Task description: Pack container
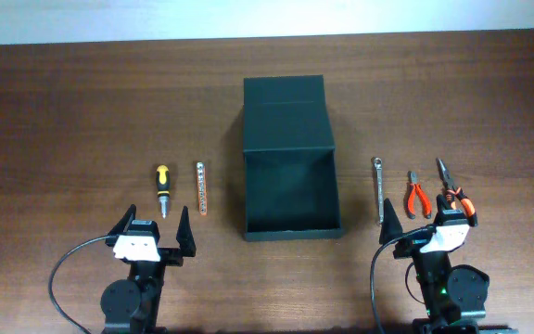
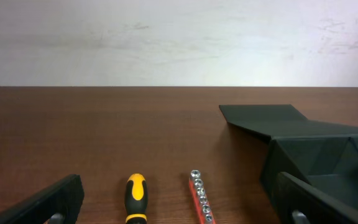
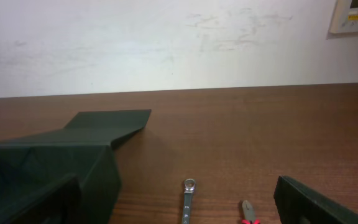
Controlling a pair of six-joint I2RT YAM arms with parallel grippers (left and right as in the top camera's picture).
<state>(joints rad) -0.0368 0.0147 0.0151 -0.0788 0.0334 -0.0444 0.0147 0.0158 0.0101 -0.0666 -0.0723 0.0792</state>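
The container (image 1: 290,190), a matte black box, stands open at mid-table with nothing inside; its flap lid (image 1: 286,100) lies back toward the far side. My left gripper (image 1: 157,223) is open near the front edge, left of the box. Just beyond its fingers lie a yellow-and-black screwdriver (image 1: 162,188) and a red socket rail (image 1: 201,187). My right gripper (image 1: 419,225) is open right of the box, in front of a wrench (image 1: 377,188), red pliers (image 1: 418,195) and orange-handled long-nose pliers (image 1: 452,190). Neither gripper holds anything.
In the left wrist view the screwdriver (image 2: 135,196) and socket rail (image 2: 201,198) lie between the open gripper (image 2: 179,186) fingers, the container (image 2: 316,149) to the right. The right wrist view shows the wrench (image 3: 188,199), a pliers tip (image 3: 247,213) and the container (image 3: 55,155).
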